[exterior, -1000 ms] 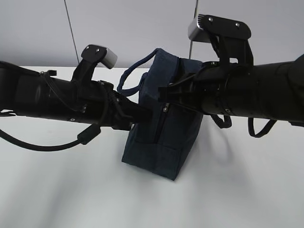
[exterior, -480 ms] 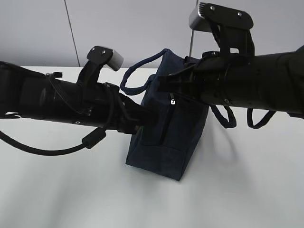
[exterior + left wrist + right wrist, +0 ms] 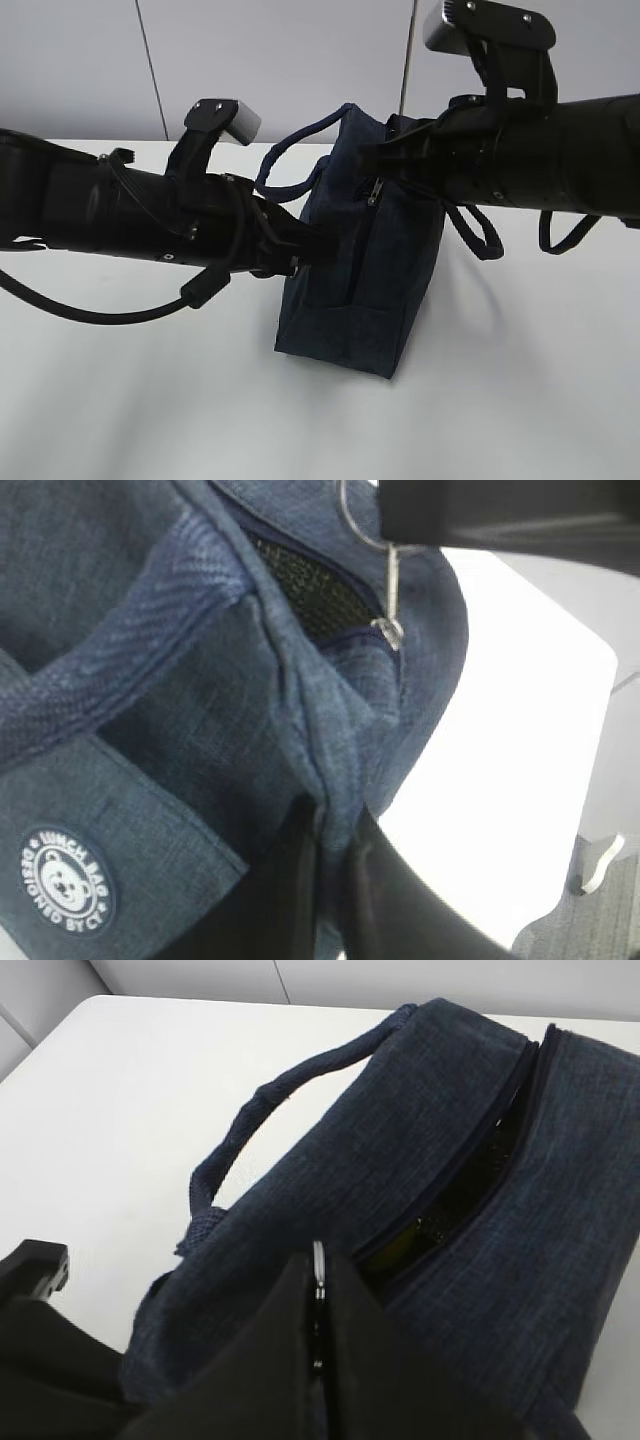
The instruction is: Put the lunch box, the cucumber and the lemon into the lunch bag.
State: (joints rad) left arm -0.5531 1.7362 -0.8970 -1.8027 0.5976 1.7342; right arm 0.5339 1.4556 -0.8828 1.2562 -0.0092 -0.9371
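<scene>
Yellow lemon (image 3: 398, 1245) inside lunch bag (image 3: 420, 1200), right wrist view only

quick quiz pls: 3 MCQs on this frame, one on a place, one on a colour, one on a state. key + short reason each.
1. Where on the lunch bag is the left gripper clamped?
A. On a loop handle
B. On a fold of fabric on the bag's side
C. On the round logo patch

2. What colour shows through the zipper opening in the right wrist view?
A. Red
B. Yellow-green
C. White

3. What state is the bag's zipper in?
A. Partly open
B. Fully shut
C. Torn off

Key:
1 B: in the left wrist view the jaws pinch a ridge of navy cloth, beside the logo and below the handle.
2 B: a yellow-green patch sits in the dark gap.
3 A: a gap shows along the track, and the right gripper is shut on the ring pull.
</scene>
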